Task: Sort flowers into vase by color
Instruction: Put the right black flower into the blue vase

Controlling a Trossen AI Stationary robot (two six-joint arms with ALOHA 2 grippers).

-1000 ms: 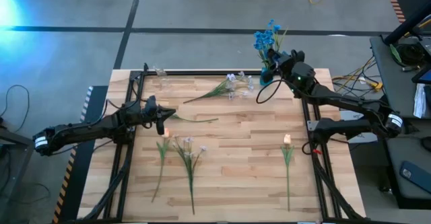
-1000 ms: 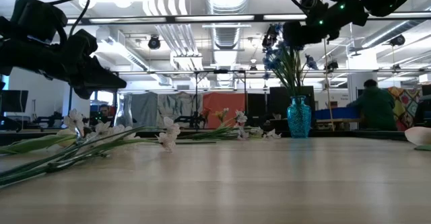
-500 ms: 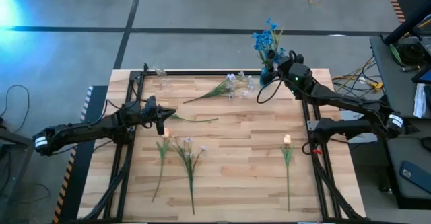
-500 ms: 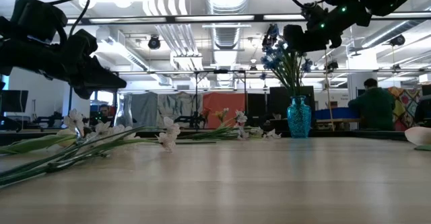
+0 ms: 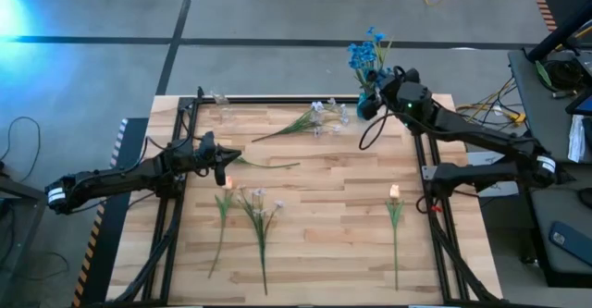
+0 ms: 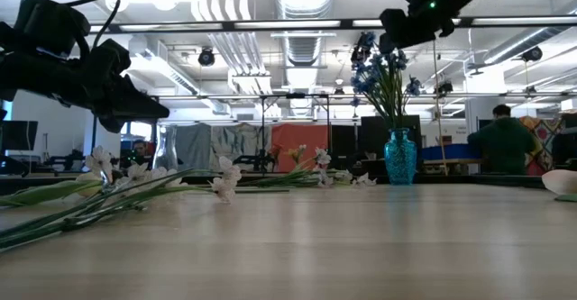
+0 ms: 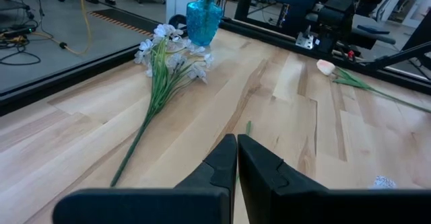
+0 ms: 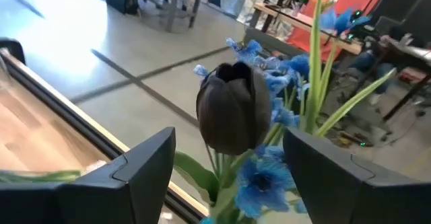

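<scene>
While the right gripper (image 5: pixel 379 84) hangs high at the table's far right corner, fingers spread wide and empty over the blue flowers (image 5: pixel 366 51), the left gripper (image 5: pixel 228 157) hovers pinched narrow above the left side. From table level the blue vase (image 6: pixel 400 157) shows those blooms standing in it. The right wrist view catches a dark bud (image 8: pixel 234 107) among them. White flowers (image 5: pixel 319 114) lie near the vase; more white flowers (image 5: pixel 259 208) and two peach buds (image 5: pixel 394 192) lie nearer the front.

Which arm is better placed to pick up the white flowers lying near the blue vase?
Right, probably: the right gripper is open above the blue vase, beside the white flowers. The left gripper is shut and farther away.
</scene>
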